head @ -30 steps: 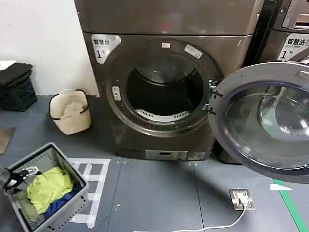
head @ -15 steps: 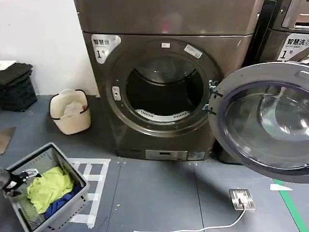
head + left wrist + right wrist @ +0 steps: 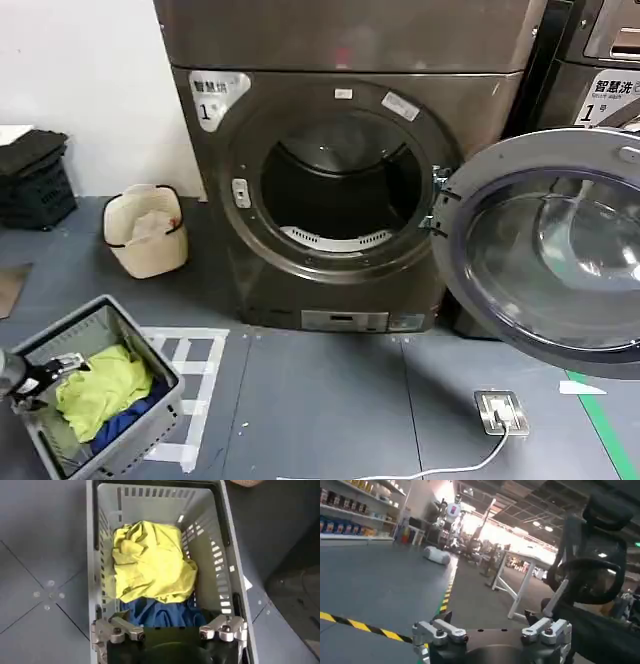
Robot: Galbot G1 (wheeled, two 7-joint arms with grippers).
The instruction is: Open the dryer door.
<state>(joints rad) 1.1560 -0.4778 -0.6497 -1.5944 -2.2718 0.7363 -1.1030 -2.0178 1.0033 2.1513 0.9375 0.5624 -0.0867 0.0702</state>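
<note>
The dark metallic dryer (image 3: 470,100) faces me in the head view, its round drum opening (image 3: 340,190) uncovered and dark inside. Its glass-fronted door (image 3: 555,250) stands swung wide to the right on hinges (image 3: 437,200). My left gripper (image 3: 45,375) hangs low at the far left over a grey laundry basket (image 3: 160,375), far from the door. In the left wrist view that gripper (image 3: 167,630) is open above yellow and blue clothes (image 3: 150,565). My right gripper (image 3: 490,632) is open, holds nothing and faces the room behind.
A cream bucket (image 3: 145,235) stands left of the dryer, with a dark crate (image 3: 35,180) farther left. A floor socket and white cable (image 3: 500,412) lie at the front right. A second machine (image 3: 600,70) stands behind the open door. White tape marks (image 3: 195,385) line the floor.
My left gripper has sunk slightly lower at the basket's near end. The door and everything else stay as they were.
</note>
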